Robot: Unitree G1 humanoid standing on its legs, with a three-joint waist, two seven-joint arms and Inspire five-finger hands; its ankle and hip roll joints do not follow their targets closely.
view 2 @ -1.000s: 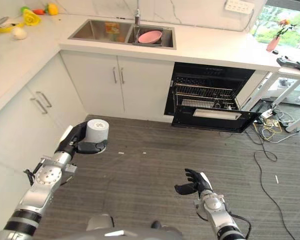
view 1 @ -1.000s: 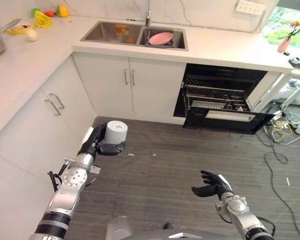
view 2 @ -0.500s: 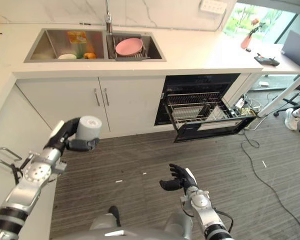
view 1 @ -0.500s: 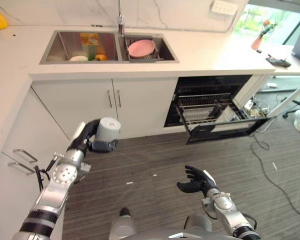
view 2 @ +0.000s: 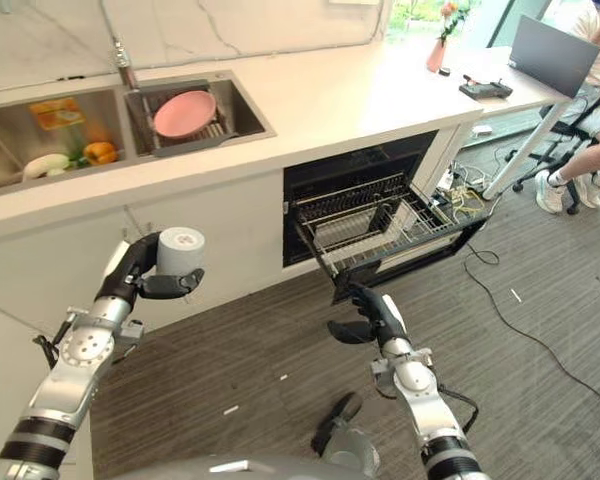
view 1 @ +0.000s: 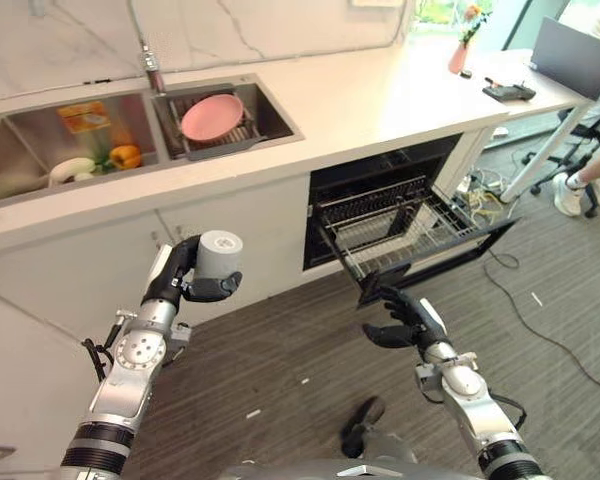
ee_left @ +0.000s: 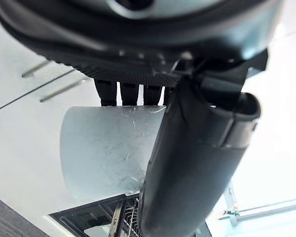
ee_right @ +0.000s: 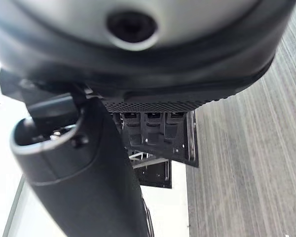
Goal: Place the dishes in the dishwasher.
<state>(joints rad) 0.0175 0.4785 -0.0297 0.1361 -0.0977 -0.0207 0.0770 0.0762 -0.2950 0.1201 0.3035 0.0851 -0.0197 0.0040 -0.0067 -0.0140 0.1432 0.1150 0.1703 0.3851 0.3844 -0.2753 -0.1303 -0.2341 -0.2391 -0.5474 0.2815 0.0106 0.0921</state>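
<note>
A pale grey cup [view 1: 220, 262] is upside down in my left hand [view 1: 183, 281], thumb and fingers curled round its side, out in front of the white cabinet doors. The left wrist view has the cup [ee_left: 107, 148] past the thumb [ee_left: 197, 163]. The dishwasher [view 1: 380, 180] is open, its wire rack [view 1: 405, 228] pulled out over the lowered door. My right hand [view 1: 404, 322] hangs open and empty just before the door's front corner. A pink plate [view 1: 212, 117] rests in a drainer inside the sink [view 1: 280, 115].
The left sink basin holds vegetables [view 1: 100, 163] and a sponge packet. On the counter to the right are a vase [view 1: 466, 45] and a remote [view 1: 504, 92], with a laptop [view 1: 577, 58] further off. A person's legs [view 1: 590, 170] and cables lie at the right.
The camera has swung right and come closer, so the dishwasher looms larger. The cup stays in my left hand. My right hand has risen to the dishwasher door's corner.
</note>
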